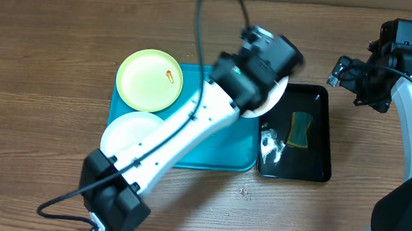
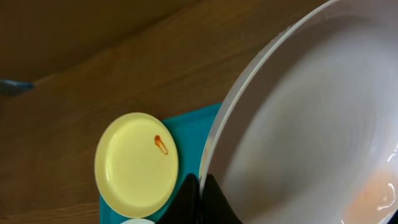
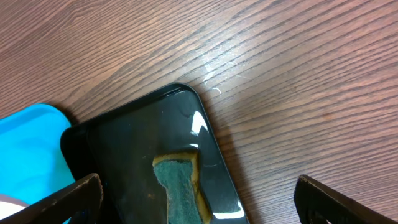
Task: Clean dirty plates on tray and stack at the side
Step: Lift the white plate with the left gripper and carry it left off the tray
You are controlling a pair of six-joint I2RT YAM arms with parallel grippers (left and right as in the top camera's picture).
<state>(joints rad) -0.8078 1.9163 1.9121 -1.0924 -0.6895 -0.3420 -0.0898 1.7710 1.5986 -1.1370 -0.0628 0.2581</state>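
Observation:
My left gripper is shut on the rim of a white plate, which hangs tilted over the seam between the turquoise tray and the black tray. In the left wrist view its fingers pinch that plate, which shows a faint orange mark near its edge. A yellow-green plate with an orange smear rests on the tray's far left corner. Another white plate lies at the tray's near left. My right gripper is open, above the table past the black tray's far right corner.
The narrow black tray sits right of the turquoise one, wet, with a green and yellow sponge in it. The right wrist view looks down on the sponge and on bare wood to its right.

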